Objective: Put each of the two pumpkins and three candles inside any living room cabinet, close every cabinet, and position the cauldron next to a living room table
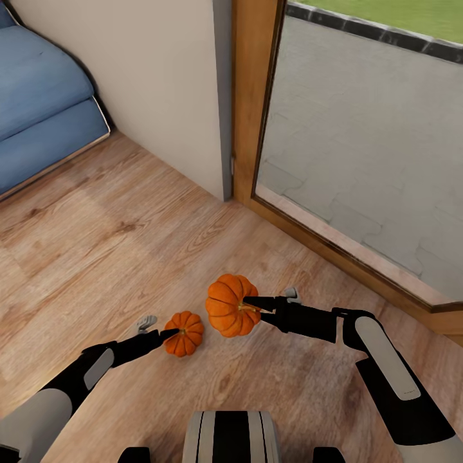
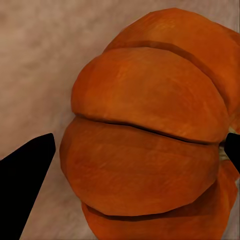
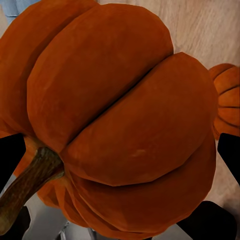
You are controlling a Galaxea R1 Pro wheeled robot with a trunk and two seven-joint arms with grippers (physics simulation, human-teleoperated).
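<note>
Between the right gripper's [image 1: 252,306] closed fingers sits the larger pumpkin [image 1: 228,305], lifted, while the left gripper [image 1: 172,333] clamps the smaller pumpkin [image 1: 186,334] near the floor [image 1: 116,251]; both look rigid, light, smooth-ribbed, best pinched across the flanks.

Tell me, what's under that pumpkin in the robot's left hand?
Wooden floor lies under the smaller pumpkin clamped by the left hand. Whether it touches the boards cannot be told; its underside is covered.

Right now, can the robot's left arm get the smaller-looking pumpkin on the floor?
Probably yes. The left gripper is already at that pumpkin, with a finger on each side of it in the left wrist view, and nothing lies between them. Whether it is squeezing yet is unclear.
</note>
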